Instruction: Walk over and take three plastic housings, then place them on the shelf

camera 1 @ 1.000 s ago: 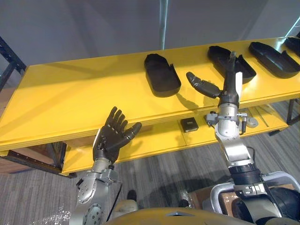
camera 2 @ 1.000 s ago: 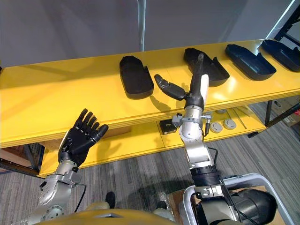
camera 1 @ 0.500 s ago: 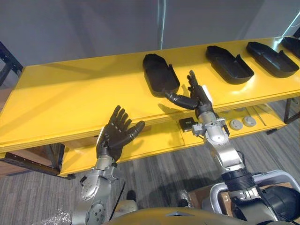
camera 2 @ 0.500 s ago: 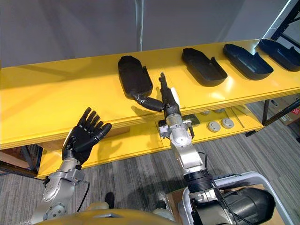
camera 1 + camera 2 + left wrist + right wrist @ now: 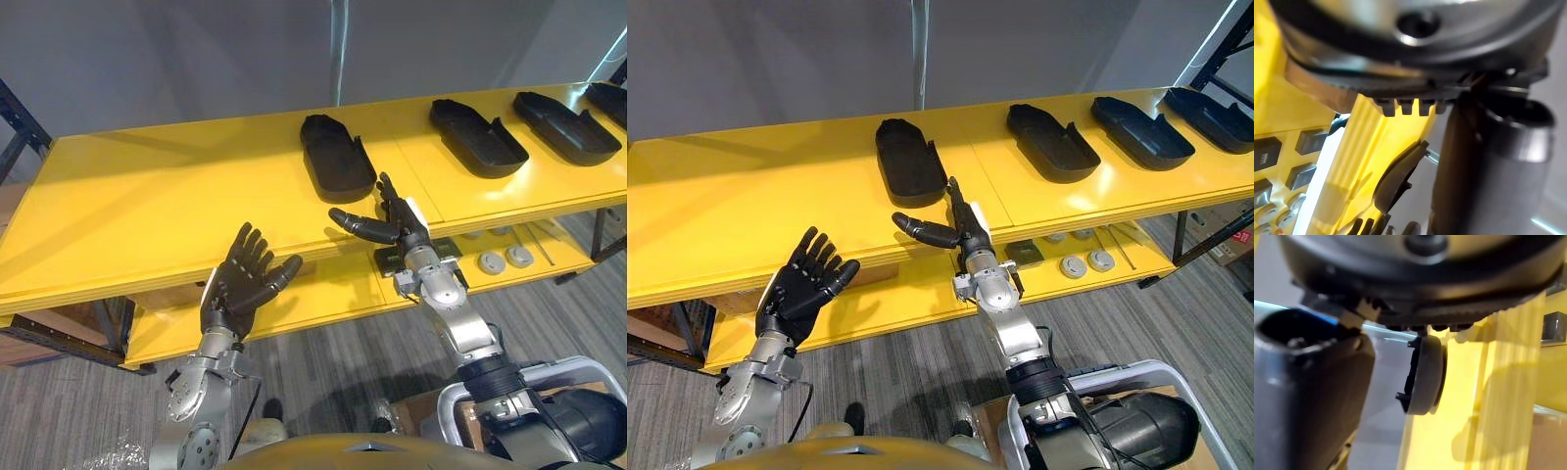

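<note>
Several black plastic housings lie in a row on the yellow shelf top [image 5: 147,196]: the leftmost housing [image 5: 338,157], a second housing [image 5: 478,137] and a third housing [image 5: 566,127] further right. My right hand [image 5: 394,223] is open at the shelf's front edge, just short of the leftmost housing, thumb pointing left and holding nothing. That housing's edge [image 5: 1425,377] shows past it in the right wrist view. My left hand [image 5: 240,284] is open with its fingers spread, in front of the shelf edge further left. It is empty.
The lower yellow board holds several black square parts [image 5: 1024,252] and grey discs [image 5: 1073,264]. Dark rack frames stand at the far left [image 5: 15,127] and far right [image 5: 1225,39]. A grey wall runs behind the shelf.
My right hand has left the second housing, swung left and drawn back to the front edge by the leftmost housing. The left hand has hardly moved.
</note>
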You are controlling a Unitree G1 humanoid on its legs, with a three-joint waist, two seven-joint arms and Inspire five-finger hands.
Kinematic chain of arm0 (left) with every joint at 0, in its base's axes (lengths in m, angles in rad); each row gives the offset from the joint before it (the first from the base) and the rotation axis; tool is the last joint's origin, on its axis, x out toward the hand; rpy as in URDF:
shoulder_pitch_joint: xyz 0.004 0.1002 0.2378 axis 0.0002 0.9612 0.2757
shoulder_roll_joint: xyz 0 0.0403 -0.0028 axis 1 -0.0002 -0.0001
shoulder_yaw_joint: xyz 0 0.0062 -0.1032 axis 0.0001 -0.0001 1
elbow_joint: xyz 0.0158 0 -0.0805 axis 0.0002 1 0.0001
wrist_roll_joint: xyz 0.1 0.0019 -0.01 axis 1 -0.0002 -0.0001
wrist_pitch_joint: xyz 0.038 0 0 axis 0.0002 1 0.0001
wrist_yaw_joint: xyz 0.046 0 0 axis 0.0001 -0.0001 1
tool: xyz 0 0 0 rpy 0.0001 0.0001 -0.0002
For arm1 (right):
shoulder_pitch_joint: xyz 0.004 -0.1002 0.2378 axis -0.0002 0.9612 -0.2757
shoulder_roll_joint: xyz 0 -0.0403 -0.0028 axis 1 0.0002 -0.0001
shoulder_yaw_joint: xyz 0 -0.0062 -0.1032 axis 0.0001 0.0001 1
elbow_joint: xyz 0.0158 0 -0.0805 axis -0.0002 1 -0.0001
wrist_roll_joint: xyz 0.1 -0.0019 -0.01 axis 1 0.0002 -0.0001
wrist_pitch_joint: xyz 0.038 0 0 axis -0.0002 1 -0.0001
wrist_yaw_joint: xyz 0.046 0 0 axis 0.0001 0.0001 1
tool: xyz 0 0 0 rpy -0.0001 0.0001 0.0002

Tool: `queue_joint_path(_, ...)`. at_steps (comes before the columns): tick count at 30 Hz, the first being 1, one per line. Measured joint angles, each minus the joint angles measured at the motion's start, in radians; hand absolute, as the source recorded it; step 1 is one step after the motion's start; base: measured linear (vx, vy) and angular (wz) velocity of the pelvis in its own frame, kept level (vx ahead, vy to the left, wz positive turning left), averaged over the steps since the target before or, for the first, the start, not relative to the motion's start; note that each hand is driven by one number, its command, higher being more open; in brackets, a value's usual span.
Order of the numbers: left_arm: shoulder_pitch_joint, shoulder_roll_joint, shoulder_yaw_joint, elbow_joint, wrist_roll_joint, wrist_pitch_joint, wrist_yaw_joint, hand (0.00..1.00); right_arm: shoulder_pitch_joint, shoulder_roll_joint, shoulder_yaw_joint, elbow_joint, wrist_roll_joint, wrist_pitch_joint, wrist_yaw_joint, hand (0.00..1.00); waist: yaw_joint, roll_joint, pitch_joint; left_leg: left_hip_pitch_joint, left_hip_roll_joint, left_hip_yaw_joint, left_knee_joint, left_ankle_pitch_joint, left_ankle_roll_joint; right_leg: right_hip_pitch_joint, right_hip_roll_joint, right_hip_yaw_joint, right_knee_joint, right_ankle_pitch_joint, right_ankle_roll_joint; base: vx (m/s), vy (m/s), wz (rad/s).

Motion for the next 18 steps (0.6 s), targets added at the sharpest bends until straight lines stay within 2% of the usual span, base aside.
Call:
queue_joint_path(4, 0.002, 0.0, 0.004, 0.0, 0.0, 0.0, 0.0, 1.0, 0.0, 0.008, 0.0, 0.011, -0.008, 0.0, 0.001, 1.0, 0.0, -0.009, -0.006, 0.002, -0.001, 0.0, -0.005, 0.002, 0.0, 0.0, 0.0, 0.0, -0.001, 0.0, 0.0, 0.0, 0.0, 0.0)
queue_joint_path(18, 0.002, -0.021, 0.007, 0.0, 0.0, 0.0, 0.004, 1.0, -0.057, 0.058, 0.007, 0.091, -0.013, -0.011, -0.109, 1.0, 0.002, -0.007, -0.006, -0.004, -0.002, -0.012, -0.008, 0.008, 0.0, 0.001, 0.0, -0.013, -0.005, -0.002, -0.003, 0.0, 0.0, 0.02)
